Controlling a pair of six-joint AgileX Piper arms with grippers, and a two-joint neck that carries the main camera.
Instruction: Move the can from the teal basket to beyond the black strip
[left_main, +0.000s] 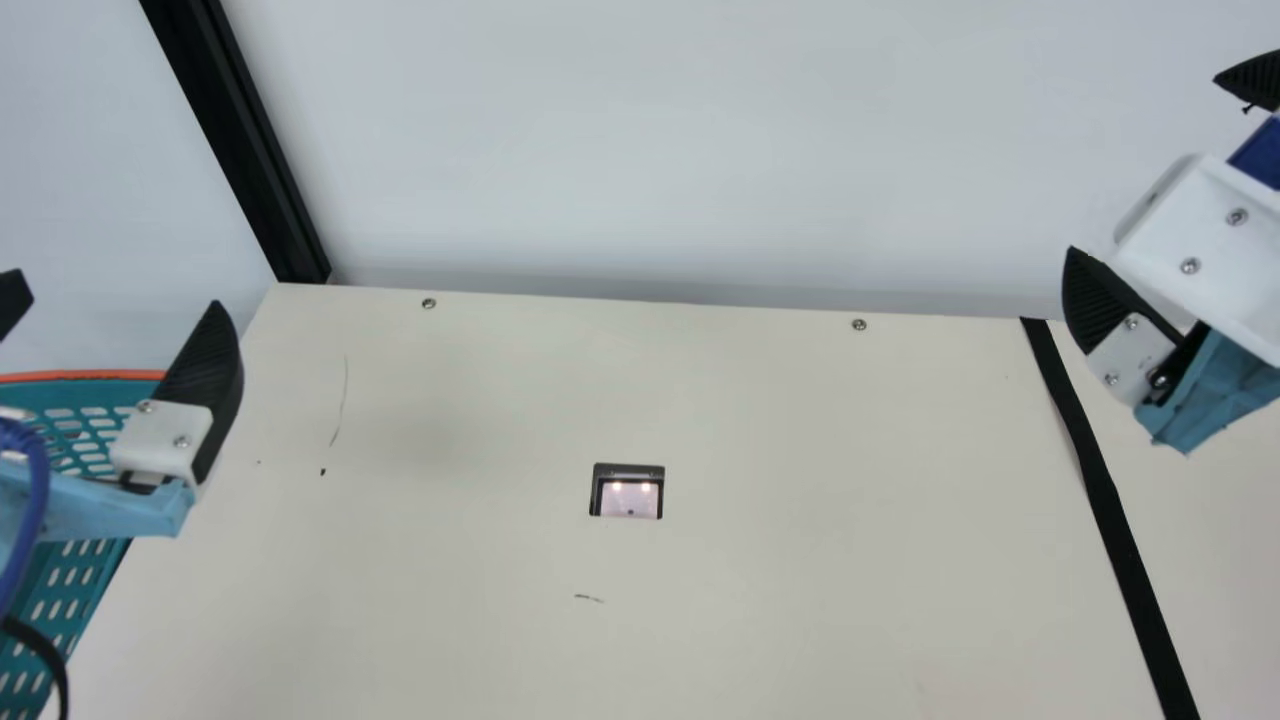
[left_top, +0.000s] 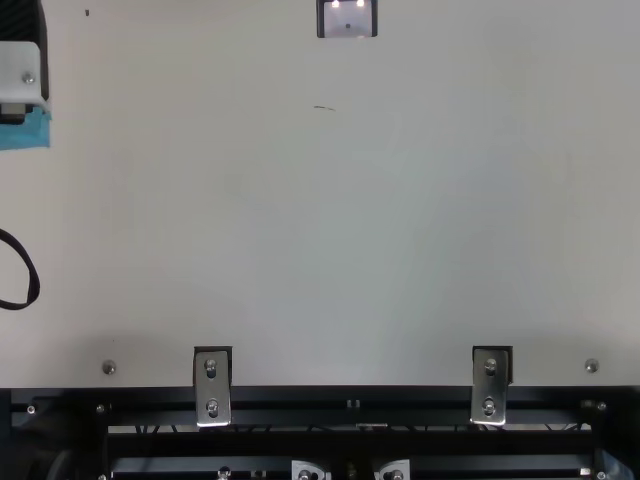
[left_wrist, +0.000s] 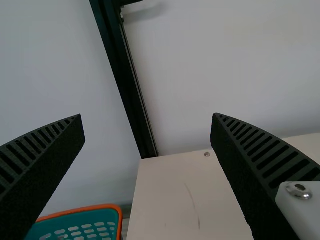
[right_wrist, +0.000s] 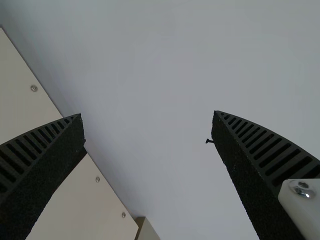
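Currently, my left gripper is holding its jaws wide apart, its arm partly hiding the teal basket, which the main view's left edge is cutting off; what is lying inside, I cannot tell. My right gripper is hanging at that view's right edge, jaws also standing apart, while the black strip is running along the table.

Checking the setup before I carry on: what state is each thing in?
Left gripper: open, nothing between its fingers.
Right gripper: open, nothing between its fingers.
Teal basket: upright, partly hidden.
Black strip: laid out lengthwise, flat.
Black cable: bent in a loop.
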